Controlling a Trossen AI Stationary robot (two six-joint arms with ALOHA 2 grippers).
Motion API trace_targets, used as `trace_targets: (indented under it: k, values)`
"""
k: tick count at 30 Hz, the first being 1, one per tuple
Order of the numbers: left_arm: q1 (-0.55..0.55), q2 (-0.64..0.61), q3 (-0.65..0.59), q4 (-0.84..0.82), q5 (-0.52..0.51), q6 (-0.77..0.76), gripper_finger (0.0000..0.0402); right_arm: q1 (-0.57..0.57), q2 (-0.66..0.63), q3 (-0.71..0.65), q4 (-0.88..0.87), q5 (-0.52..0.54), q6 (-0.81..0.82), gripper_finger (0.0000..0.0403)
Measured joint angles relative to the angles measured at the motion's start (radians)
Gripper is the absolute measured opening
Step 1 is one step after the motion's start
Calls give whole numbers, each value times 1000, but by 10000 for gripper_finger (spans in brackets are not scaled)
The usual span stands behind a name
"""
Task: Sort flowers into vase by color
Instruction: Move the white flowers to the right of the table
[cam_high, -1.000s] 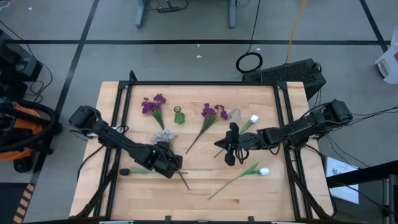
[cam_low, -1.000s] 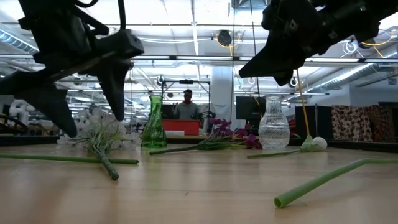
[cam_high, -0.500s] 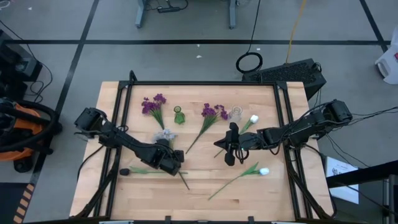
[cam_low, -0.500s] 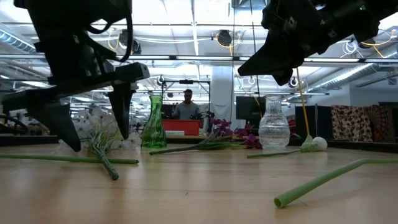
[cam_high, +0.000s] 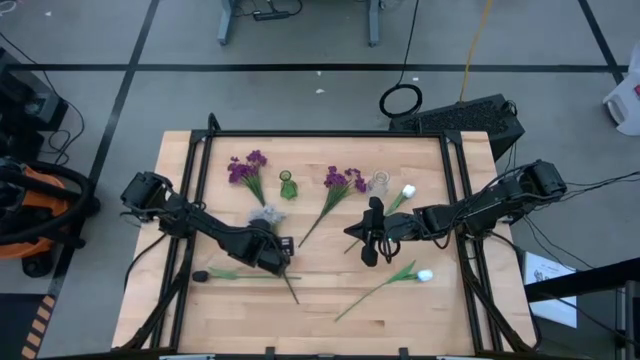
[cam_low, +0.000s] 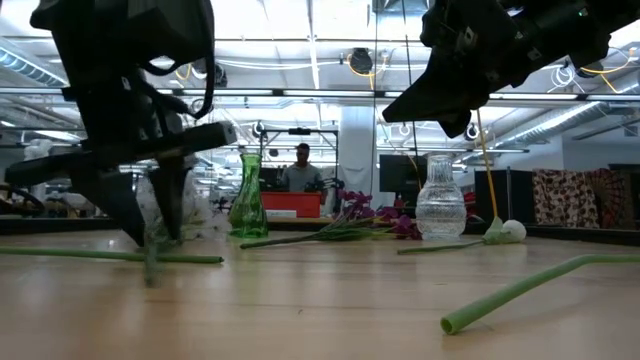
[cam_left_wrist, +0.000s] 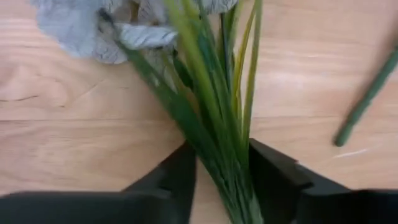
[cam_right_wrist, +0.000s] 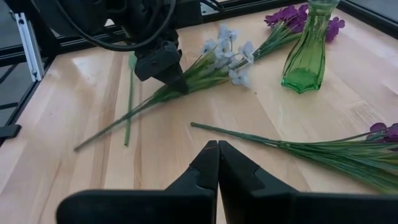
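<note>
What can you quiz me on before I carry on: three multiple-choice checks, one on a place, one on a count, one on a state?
1. Where is the left tool?
A. At the stems of the pale grey flower
B. Raised high above everything
C. Parked beyond the table's edge

2. How many vases are out?
A. One
B. Two
C. Three

3. How is the right tool?
A. Wide open
B. Clamped on a stem
C. Shut, holding nothing

Answers:
1 A: the left wrist view shows its fingers pressed on either side of that stem bundle.
2 B: a green vase and a clear vase stand apart at the far side.
3 C: the right wrist view shows its fingers meeting with nothing between them.
</note>
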Motion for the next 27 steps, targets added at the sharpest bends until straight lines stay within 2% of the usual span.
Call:
trace_targets:
  k: [5,7,12,18,27]
  values:
    - [-1,-3,-17,0,5,-2,32,0,0,0,-1,-41,-15,0]
    - [-1,-3,-17,0,2,-2,13,0,0,-1,-1,-65,-15,0]
    - [-2,-9,-18,3,-1,7,20,0,0,-1,-1,-126,3,0]
    - [-17,-68,-20,16,-51,37,10,26,0,-1,3,-131,35,0]
    - [-62,-238,-20,174,-161,261,13,79,0,-1,133,-119,113,0]
